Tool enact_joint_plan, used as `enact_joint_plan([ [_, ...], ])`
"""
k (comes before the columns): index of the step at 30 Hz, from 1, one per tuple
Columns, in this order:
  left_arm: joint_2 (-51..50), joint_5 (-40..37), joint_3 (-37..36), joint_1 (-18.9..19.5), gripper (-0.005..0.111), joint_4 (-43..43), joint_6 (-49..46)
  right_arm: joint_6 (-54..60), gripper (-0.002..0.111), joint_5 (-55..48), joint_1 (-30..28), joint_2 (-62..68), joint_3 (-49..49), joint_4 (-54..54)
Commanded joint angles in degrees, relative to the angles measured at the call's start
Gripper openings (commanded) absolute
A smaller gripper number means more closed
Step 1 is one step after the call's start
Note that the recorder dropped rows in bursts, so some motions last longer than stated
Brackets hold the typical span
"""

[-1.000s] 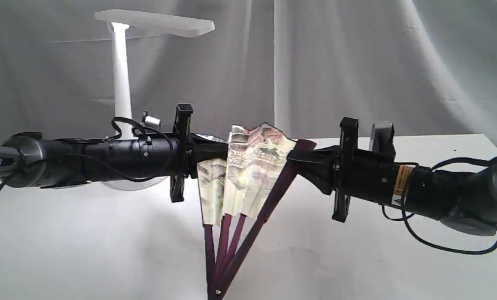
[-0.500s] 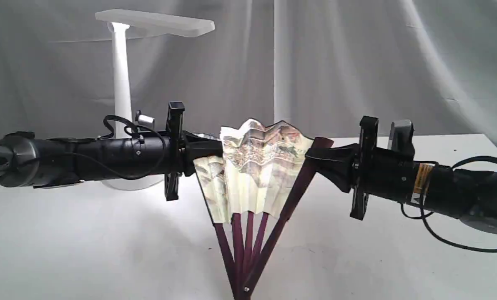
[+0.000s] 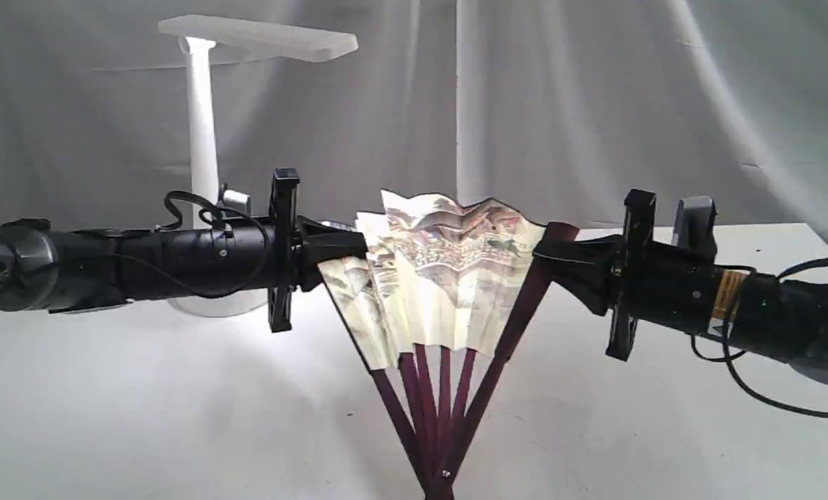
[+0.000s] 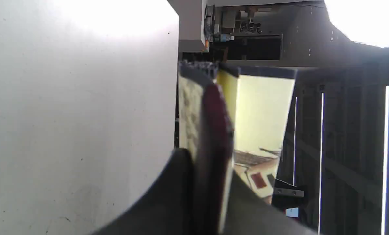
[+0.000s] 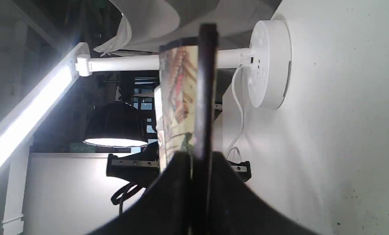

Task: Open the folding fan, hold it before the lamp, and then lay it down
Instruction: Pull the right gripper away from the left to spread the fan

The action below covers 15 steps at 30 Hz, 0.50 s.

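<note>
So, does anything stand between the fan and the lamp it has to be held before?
Nothing visible does. The folding fan, part open, is held by its outer ribs in the left pincer and right pincer; the lamp stands behind the left arm, with only table showing between.

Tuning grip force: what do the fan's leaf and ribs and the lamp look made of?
Folding fan leaf: likely paper, matte; pleats crease sharply and light glows through. Ribs: probably lacquered wood, dark maroon, rigid. Lamp: apparently white plastic, smooth, translucent head.
</note>
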<state>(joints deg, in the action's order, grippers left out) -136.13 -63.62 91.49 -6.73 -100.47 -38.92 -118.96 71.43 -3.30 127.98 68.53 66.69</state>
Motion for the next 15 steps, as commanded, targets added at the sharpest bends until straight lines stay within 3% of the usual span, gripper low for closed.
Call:
enact_joint_plan([
  [1, 0.66, -4.11, 0.14, -0.07, 0.0, 0.52, -0.09, 1.96, 0.0, -1.46, -1.57, -0.88, 0.26, -2.6],
  [15, 0.66, -4.85, 0.14, 0.39, 0.0, 0.52, -0.19, 1.96, 0.0, -1.46, -5.44, -0.88, 0.26, -4.14],
])
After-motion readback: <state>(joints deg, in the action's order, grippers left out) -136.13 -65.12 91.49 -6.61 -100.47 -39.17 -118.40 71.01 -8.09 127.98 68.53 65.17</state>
